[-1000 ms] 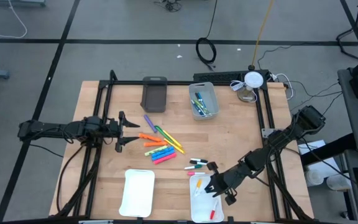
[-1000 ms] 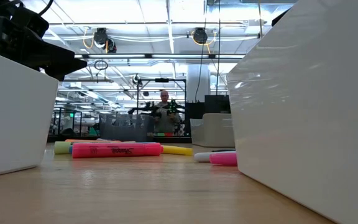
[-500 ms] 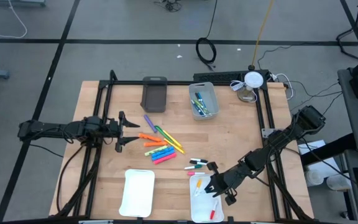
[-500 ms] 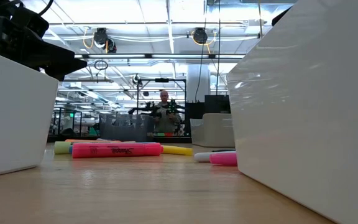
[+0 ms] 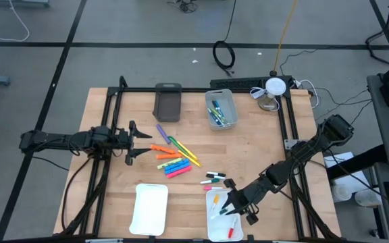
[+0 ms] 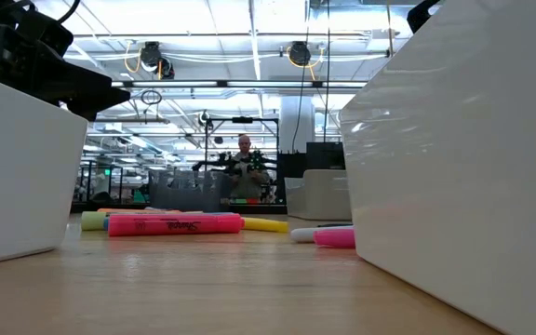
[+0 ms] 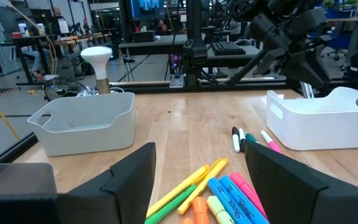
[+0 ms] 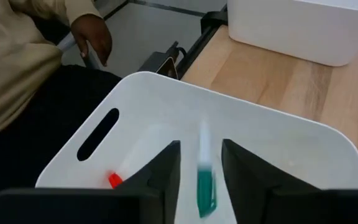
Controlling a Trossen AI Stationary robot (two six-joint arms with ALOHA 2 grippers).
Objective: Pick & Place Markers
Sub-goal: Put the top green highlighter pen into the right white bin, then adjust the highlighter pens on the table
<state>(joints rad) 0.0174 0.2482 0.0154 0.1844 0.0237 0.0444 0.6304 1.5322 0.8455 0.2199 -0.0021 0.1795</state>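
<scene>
Chunky markers (image 5: 171, 158) in orange, yellow, green, blue, pink and purple lie heaped at the table's middle, and they show again (image 7: 219, 193) in the left wrist view. A few thin white-barrelled ones (image 5: 215, 177) lie to their right. My left gripper (image 5: 132, 143) (image 7: 201, 180) hangs open just left of the heap. My right gripper (image 5: 229, 208) (image 8: 201, 174) is open over the right white tray (image 5: 215, 226). A thin green-capped marker (image 8: 204, 180), blurred, shows in the gap between its fingers without touching them. A red-capped marker (image 8: 114, 180) lies in that tray.
A second white tray (image 5: 149, 208) sits at the near left. A light grey bin (image 5: 229, 101) holding markers and a dark grey bin (image 5: 168, 101) stand at the far side. A person's hand (image 8: 92, 37) shows beyond the near edge, by the right tray.
My right gripper has shifted slightly toward the table's near-left, farther over the right tray. The left arm and the marker heap have kept still.
</scene>
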